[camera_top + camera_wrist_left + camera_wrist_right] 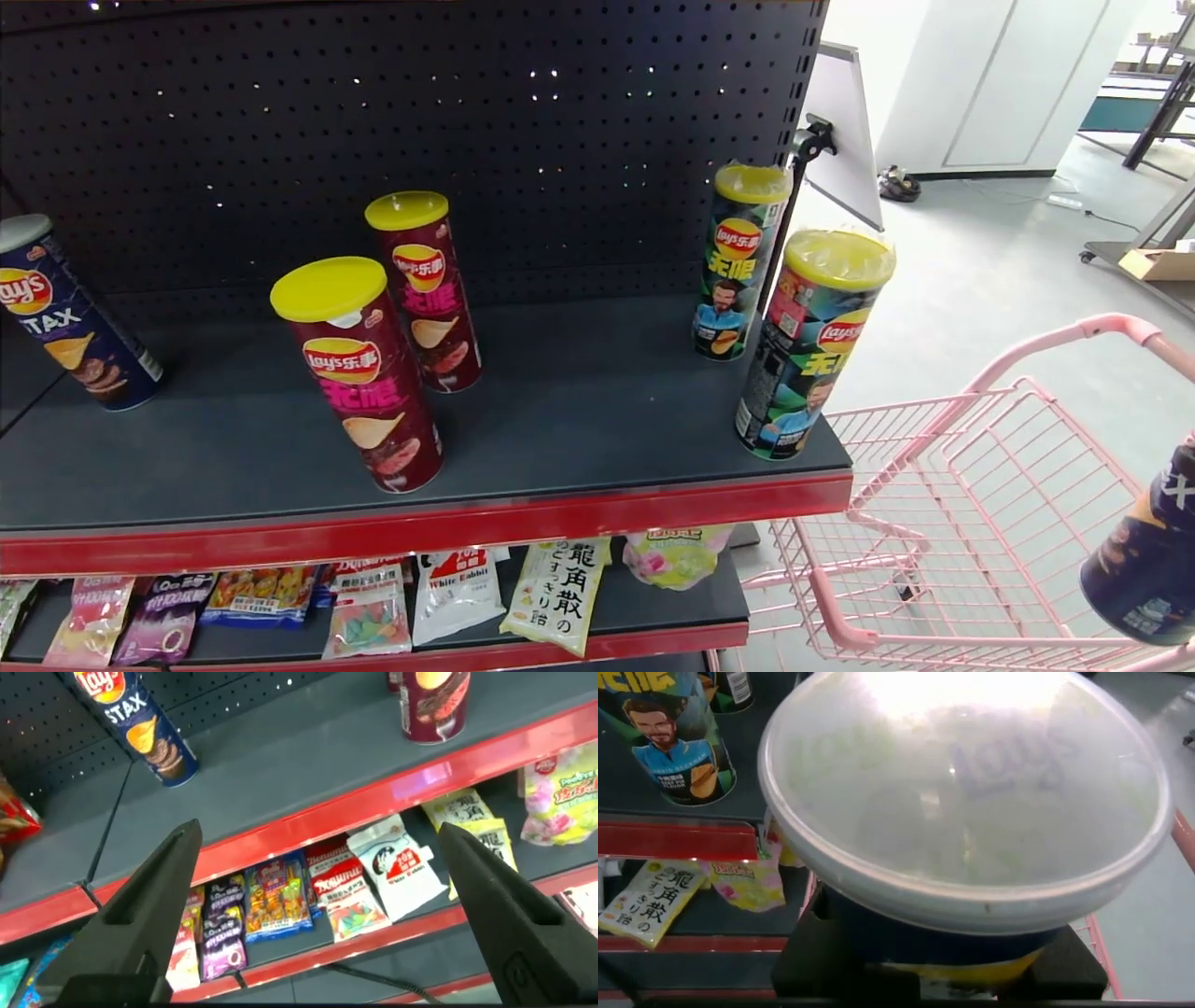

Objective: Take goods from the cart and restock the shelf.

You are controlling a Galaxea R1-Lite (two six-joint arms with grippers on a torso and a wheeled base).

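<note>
My right gripper (943,966) clamps a dark-blue chip can (1144,560) above the pink cart (1106,326); my left gripper (322,905) gapes wide, empty.

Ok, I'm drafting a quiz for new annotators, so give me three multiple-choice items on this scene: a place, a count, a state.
1. Where is the pink cart relative to the top shelf?
A) to the robot's left of it
B) to the robot's right of it
C) on it

2. How many maroon cans stand on that shelf?
A) one
B) two
C) four

3. The left claw is:
A) open and empty
B) shut on a bag
C) shut on a can

Answers:
1 B: the head view shows the cart past the shelf's right end.
2 B: one stands near the front edge, the other behind it.
3 A: its fingers are spread with nothing between them; it is the right claw that grips the dark blue can.
</note>
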